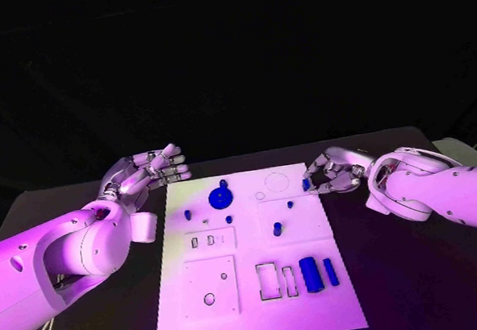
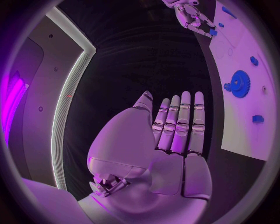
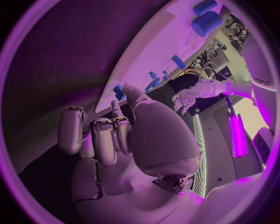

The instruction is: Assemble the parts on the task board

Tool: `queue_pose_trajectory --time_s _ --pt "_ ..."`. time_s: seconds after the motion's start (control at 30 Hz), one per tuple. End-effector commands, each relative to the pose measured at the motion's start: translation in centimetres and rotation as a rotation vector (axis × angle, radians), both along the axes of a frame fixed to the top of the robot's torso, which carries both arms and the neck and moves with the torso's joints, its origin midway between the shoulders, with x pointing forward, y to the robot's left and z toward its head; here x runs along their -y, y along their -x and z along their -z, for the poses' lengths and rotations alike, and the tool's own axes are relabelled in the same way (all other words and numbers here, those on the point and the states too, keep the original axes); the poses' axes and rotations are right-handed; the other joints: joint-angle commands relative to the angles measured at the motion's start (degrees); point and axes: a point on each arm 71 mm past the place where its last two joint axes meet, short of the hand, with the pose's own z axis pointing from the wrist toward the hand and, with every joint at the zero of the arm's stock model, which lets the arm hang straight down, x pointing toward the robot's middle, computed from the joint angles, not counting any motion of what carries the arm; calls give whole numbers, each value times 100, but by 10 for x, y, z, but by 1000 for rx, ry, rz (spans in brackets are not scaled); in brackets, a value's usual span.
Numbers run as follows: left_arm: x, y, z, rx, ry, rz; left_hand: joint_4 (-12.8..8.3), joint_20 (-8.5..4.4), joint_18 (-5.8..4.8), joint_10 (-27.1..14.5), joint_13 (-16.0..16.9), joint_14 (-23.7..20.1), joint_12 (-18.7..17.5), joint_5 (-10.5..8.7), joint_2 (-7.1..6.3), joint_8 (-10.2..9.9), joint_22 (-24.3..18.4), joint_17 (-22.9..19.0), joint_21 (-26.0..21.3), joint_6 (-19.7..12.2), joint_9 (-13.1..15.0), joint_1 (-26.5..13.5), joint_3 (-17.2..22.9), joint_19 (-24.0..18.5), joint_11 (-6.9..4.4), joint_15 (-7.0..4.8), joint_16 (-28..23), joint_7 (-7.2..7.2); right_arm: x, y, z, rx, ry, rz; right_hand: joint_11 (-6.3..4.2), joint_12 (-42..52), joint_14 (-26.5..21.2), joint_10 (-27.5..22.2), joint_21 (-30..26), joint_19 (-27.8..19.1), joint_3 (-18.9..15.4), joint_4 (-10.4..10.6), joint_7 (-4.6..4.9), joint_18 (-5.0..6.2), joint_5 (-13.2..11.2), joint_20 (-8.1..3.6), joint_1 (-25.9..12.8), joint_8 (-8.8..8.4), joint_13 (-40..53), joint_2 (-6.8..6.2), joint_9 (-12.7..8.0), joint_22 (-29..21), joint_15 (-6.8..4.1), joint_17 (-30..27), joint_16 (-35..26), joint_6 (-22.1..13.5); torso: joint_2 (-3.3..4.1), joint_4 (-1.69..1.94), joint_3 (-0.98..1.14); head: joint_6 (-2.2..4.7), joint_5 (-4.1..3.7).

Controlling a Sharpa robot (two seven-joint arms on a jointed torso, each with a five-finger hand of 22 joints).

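Two white arms reach in over the black table (image 1: pixel 419 273), one at each long edge of the task board (image 1: pixel 260 327). The left hand (image 1: pixel 145 173) hovers off the board's far left corner, above bare table — palm flat, fingers straight and side by side, holding nothing. The right hand (image 1: pixel 332 171) sits at the board's right edge near the far corner, fingers curled in, with a small blue part (image 1: pixel 307 184) just at its fingertips on the board's edge, not yet gripped.

On the board, a blue gear (image 1: pixel 221 198) lies near the far edge with small blue pegs (image 1: pixel 188 214) around it, and a blue cylinder (image 1: pixel 310 274) with a thinner blue bar (image 1: pixel 330 271) beside it lies toward the near right corner, next to two rectangular slots (image 1: pixel 275 281). Dark table runs along both long edges, wider on the right.
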Motion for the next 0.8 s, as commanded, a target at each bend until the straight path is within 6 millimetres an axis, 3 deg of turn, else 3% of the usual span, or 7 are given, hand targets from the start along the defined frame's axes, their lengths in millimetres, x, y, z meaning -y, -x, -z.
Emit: queue_pose_trajectory --time_s 0.03,0.8 --pt "2 0 -2 15 11 20 -15 5 66 19 -2 -13 -27 4 -22 -25 -7 8 -12 9 0 41 -19 -34 38 28 -33 24 -2 0 2 -8 2 -6 13 33 492 41 20 36 -28 8 10 29 22 -17 -54 25 819 7 4 44 10 1142 27 49 4 5 -2 11 9" --pt "3 1 -2 11 11 22 -26 5 66 22 -2 -12 -33 5 -21 -30 -8 10 -11 11 1 57 -14 -36 37 27 -39 24 -11 -3 4 -4 -1 4 -27 106 503 133 57 92 66 22 -40 18 -33 -28 -76 187 911 167 35 105 -15 1184 50 337 -3 -2 5 -16 40"
